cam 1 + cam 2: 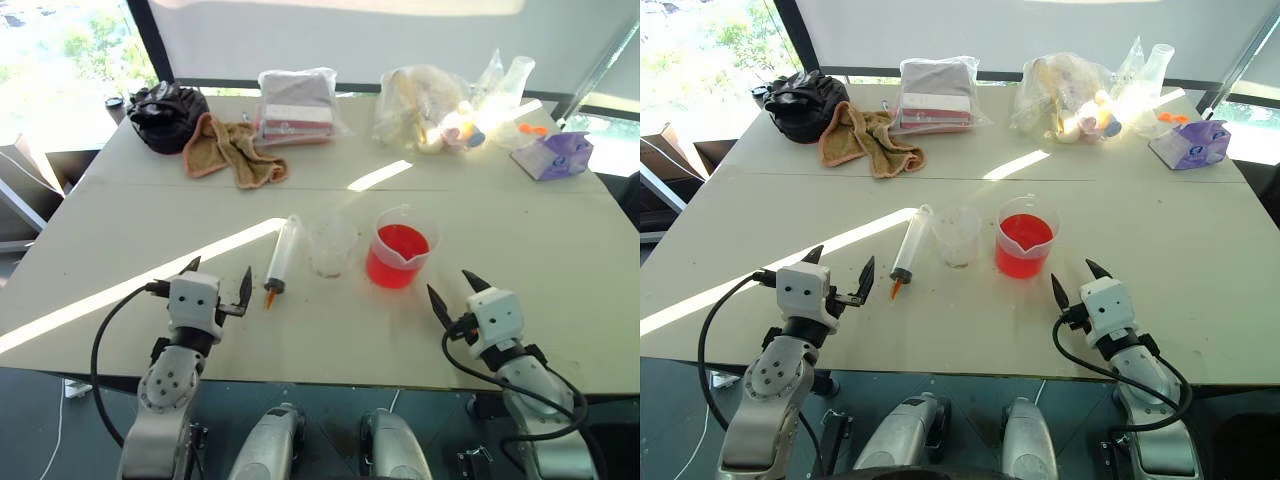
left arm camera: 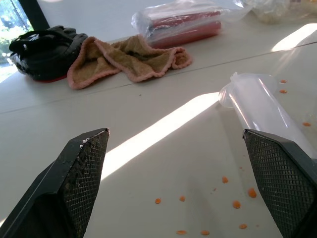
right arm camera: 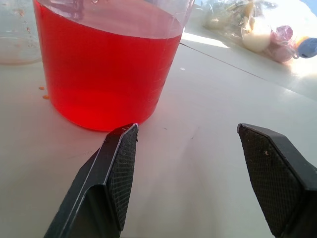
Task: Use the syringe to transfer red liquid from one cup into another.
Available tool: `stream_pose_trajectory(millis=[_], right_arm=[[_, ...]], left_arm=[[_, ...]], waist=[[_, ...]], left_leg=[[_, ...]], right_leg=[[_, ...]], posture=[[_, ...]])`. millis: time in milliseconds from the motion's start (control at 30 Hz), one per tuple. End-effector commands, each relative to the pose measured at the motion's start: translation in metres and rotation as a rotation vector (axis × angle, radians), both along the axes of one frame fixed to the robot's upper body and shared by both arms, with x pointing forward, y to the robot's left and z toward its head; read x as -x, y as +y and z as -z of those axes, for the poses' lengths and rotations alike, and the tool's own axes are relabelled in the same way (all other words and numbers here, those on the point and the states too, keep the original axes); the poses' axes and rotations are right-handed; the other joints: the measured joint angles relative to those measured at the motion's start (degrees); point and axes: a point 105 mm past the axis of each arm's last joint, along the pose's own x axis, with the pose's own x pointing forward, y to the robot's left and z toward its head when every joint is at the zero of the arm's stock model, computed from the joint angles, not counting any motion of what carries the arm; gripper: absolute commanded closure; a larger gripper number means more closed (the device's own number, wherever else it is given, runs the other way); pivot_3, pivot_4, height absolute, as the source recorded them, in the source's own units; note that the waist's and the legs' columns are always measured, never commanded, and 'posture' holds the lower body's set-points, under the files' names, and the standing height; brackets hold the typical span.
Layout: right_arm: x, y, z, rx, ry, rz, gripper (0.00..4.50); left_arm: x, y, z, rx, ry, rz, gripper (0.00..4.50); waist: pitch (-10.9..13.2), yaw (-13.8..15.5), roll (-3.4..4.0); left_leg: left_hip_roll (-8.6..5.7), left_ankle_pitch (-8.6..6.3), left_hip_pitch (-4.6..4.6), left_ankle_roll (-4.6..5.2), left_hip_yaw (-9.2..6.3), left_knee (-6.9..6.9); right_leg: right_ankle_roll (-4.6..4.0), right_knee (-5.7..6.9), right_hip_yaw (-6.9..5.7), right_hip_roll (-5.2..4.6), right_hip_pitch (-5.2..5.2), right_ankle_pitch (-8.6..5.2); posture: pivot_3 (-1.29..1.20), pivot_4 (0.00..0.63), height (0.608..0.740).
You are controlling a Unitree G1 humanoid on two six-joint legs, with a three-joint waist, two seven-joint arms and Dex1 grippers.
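The clear syringe [image 1: 281, 255] lies flat on the table, orange tip toward me, plunger end away. Right of it stands the small spoutless cup [image 1: 331, 244], and beside that the spouted beaker [image 1: 401, 248] holding the red liquid [image 1: 398, 257]. My left gripper [image 1: 217, 285] hovers open just left of the syringe's tip, nothing between its fingers [image 2: 81, 171]; the syringe barrel [image 2: 262, 111] shows close by its right finger. My right gripper [image 1: 452, 290] is open a little right of and nearer than the beaker [image 3: 106, 59], holding nothing.
At the table's far side lie a tan towel [image 1: 228, 148], a black bundle [image 1: 165, 113], a bagged package [image 1: 297, 105], bags of small items [image 1: 435, 108] and a purple tissue box [image 1: 553, 155]. Small orange drops [image 2: 233, 198] dot the table near the syringe.
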Motion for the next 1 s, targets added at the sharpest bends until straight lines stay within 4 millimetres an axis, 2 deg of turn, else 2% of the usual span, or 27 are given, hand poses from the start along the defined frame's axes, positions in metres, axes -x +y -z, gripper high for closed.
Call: stream_pose_trajectory(millis=[33,133,1000], right_arm=[[0.0017,0.0017,-0.0126,-0.005,-0.048,-0.013,1.2],[0.0026,0.0013,-0.0127,-0.004,-0.048,-0.011,1.2],[0.0014,-0.0013,-0.0149,0.001,-0.054,-0.011,1.2]], left_arm=[[0.0034,0.0005,-0.0128,-0.002,-0.045,0.005,0.04],[0.0035,0.0001,-0.0139,0.048,-0.047,0.011,0.04],[0.0023,-0.0026,-0.0125,0.028,-0.045,0.045,0.04]], waist=[[0.0,0.0,0.0],[0.0,0.0,0.0],[0.0,0.0,0.0]], left_leg=[[0.0,0.0,0.0,0.0,0.0,0.0],[0.0,0.0,0.0,0.0,0.0,0.0],[0.0,0.0,0.0,0.0,0.0,0.0]], right_leg=[[0.0,0.0,0.0,0.0,0.0,0.0],[0.0,0.0,0.0,0.0,0.0,0.0],[-0.02,0.0,0.0,0.0,0.0,-0.01]], posture=[[0.0,0.15,0.74],[0.0,0.15,0.74],[0.0,0.15,0.74]])
